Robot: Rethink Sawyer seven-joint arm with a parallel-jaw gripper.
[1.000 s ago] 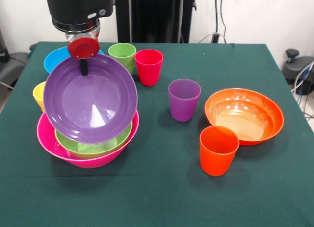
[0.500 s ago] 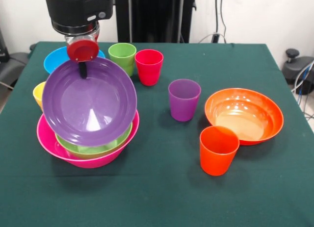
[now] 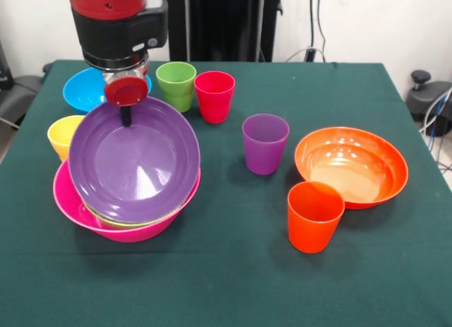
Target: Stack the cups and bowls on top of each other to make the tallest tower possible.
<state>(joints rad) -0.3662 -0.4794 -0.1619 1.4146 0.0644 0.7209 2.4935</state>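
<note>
Purple bowl (image 3: 134, 161), tool-gripped (image 3: 127, 114), tilts over pink bowl (image 3: 70, 203).

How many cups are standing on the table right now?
5: yellow cup left of the pink bowl, green cup and red cup at the back, purple cup mid-table, orange cup nearest the camera.
</note>
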